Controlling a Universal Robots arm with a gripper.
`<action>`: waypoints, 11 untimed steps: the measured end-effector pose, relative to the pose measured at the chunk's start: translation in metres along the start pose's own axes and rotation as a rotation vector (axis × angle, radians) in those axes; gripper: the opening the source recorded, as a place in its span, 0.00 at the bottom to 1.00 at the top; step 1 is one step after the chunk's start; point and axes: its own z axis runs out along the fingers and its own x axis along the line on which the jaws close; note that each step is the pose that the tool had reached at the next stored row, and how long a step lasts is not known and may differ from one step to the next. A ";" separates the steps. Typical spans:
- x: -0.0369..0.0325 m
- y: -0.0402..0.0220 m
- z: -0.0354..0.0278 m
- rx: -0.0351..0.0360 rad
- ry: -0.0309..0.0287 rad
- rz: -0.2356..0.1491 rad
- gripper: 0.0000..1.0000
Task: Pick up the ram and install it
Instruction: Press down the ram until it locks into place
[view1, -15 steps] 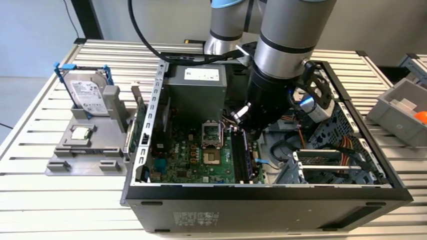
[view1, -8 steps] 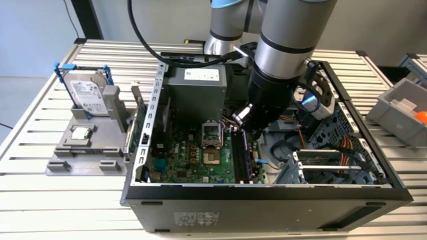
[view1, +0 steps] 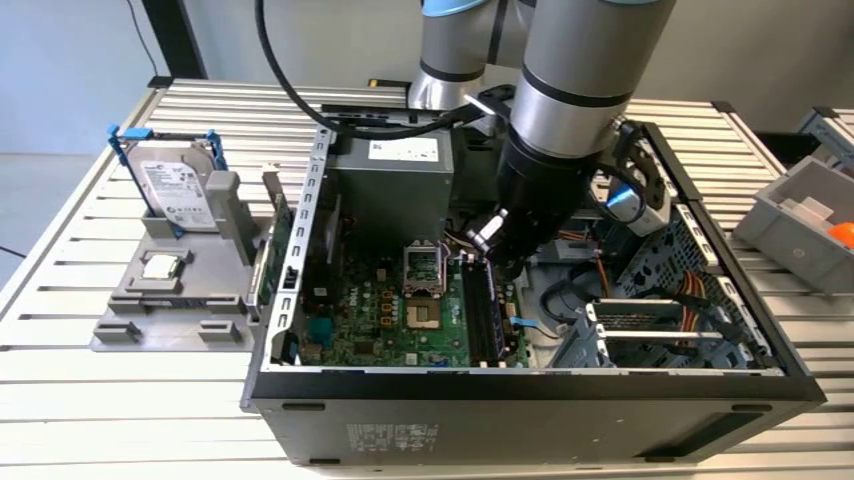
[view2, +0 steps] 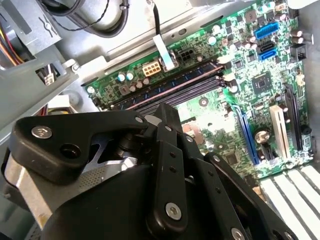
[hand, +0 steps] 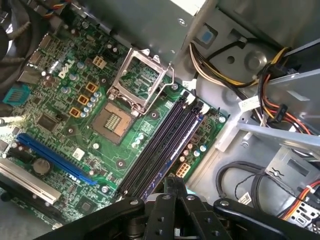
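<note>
My gripper (view1: 497, 262) reaches down inside the open computer case (view1: 534, 405), over the far end of the memory slots (view1: 483, 315). In the first wrist view its black fingers (hand: 167, 192) stand together just above the near end of the long dark slots (hand: 160, 145), with nothing between them. The second wrist view has the gripper's body (view2: 165, 150) in front of the same slots (view2: 175, 87). A long dark strip fills the slots. I cannot tell whether the ram stands in one of them.
The open processor socket (hand: 137, 80) lies beside the slots on the green motherboard (view1: 374, 315). Bundled cables (view1: 667, 300) and drive bays crowd the case at the exterior view's right. A grey fixture (view1: 134, 325) outside holds a hard drive (view1: 174, 185) and a processor chip (view1: 160, 266).
</note>
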 end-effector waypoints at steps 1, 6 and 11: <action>-0.0001 -0.0001 0.0000 -0.0002 -0.0001 -0.007 0.00; -0.0008 -0.0005 0.0000 -0.0009 -0.0001 -0.038 0.00; -0.0012 -0.0007 0.0000 -0.0015 -0.0002 -0.066 0.00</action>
